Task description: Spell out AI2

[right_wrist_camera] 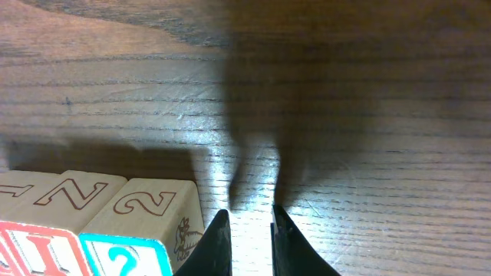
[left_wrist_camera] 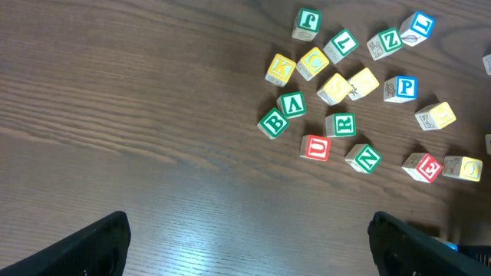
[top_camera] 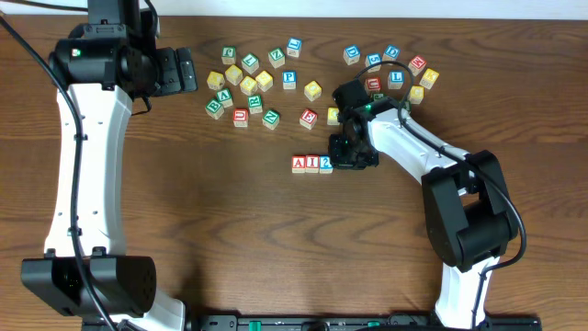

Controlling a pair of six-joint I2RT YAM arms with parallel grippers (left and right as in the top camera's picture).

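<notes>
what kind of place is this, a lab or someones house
Most likely a robotics lab or test bench, not a home: a left arm and right arm are mounted at a wooden table, with lettered toy blocks scattered on it and a row reading AI2.

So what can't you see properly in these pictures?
Overhead: the right end effector, its fingertips hidden under its own body.
Right wrist: the A block, mostly cut off by the left edge.
Left wrist: a block cut off by the right edge, so its letter is unreadable.
Overhead: the yellow blocks, letters too small.
</notes>
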